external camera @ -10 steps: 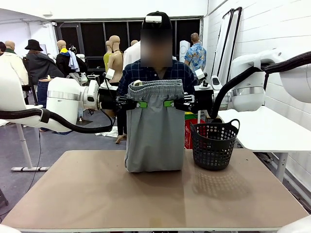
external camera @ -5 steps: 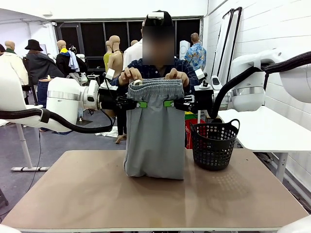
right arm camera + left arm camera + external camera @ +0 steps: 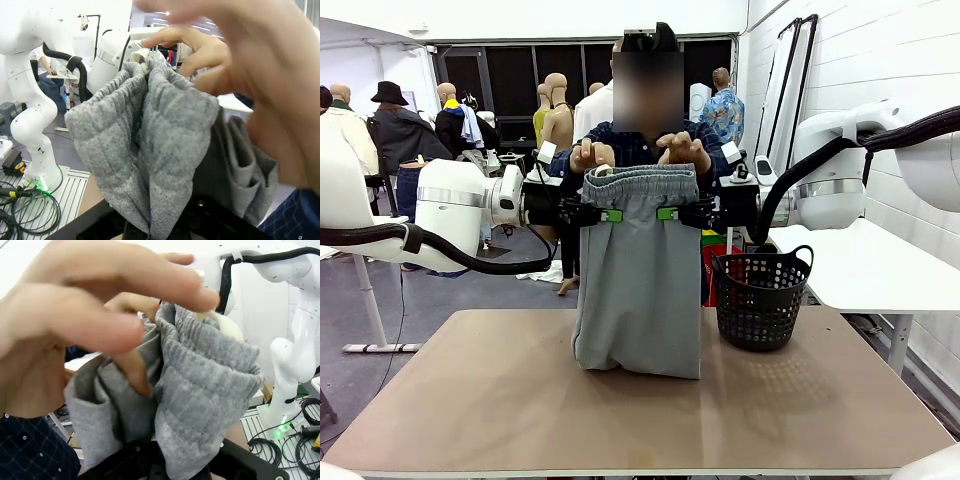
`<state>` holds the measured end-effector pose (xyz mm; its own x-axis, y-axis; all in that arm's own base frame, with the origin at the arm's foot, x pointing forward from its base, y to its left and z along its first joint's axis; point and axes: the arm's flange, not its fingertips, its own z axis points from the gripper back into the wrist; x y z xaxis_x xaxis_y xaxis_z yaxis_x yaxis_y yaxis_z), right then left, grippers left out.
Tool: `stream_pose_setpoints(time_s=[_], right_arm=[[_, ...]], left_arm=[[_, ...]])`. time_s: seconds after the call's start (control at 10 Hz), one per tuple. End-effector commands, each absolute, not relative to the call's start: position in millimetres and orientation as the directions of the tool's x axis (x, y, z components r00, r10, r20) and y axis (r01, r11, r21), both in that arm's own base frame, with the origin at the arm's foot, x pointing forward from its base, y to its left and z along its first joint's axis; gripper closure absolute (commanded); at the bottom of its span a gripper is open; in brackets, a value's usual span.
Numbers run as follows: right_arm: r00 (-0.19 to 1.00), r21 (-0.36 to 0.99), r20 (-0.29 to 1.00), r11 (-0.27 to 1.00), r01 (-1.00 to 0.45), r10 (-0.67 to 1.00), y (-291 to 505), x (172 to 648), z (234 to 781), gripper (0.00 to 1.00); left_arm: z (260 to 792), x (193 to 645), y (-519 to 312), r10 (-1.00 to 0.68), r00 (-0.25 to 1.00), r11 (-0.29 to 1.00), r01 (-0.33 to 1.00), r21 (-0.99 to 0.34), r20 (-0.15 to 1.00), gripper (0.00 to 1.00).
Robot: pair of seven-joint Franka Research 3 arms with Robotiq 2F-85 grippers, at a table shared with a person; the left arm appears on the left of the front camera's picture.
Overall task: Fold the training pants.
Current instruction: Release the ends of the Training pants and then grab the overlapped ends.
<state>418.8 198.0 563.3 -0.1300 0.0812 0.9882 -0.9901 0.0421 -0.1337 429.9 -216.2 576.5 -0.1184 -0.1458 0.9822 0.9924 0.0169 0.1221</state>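
While we hold the training pants point(image 3: 638, 290) up between our two arms, the grey cloth hangs just beside the black mesh basket point(image 3: 760, 300), on the side of the basket that faces our left arm. We cannot tell if cloth and basket touch. The gathered waistband is on top, higher than the handle of the basket. The lower end of the pants rests on the table point(image 3: 500, 400), the same brown surface where the basket stands.

Our right gripper point(image 3: 672, 213), the one nearer to the basket, is pressed together on the fabric just below the waistband, and its green pad shows against the grey. Our left gripper point(image 3: 605, 214), farther from the basket, pinches the pants at the same height in the same way.

Behind the pants, a person stands with both hands raised at the waistband. The hand nearer to the basket point(image 3: 682, 150) is held open just over the elastic edge. The hand farther from the basket point(image 3: 592, 154) is curled at the other corner.

From the left wrist we see the ribbed waistband bunched above our gripper. The person's hand is very close and blurred, with one finger point(image 3: 136, 371) pointing down into the folds. From the right wrist the waistband stands up in thick folds. The other hand is just beside it, also blurred, and we cannot say if it touches the cloth.
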Motion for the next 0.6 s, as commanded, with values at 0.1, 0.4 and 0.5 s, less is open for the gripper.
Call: stream_pose_setpoints(time_s=[0.1,0.4,0.5], right_arm=[[-0.131,-0.134,0.989,0.043,-0.99,0.069,198.8,417.7,565.7,1.0],[-0.131,-0.134,0.989,0.043,-0.99,0.069,198.8,417.7,565.7,1.0],[-0.131,-0.134,0.989,0.043,-0.99,0.069,198.8,417.7,565.7,1.0]], left_arm=[[577.3,426.2,-216.1,-0.123,-0.138,0.03,0.989,0.143,0.983,1.0],[577.3,426.2,-216.1,-0.123,-0.138,0.03,0.989,0.143,0.983,1.0],[577.3,426.2,-216.1,-0.123,-0.138,0.03,0.989,0.143,0.983,1.0]])
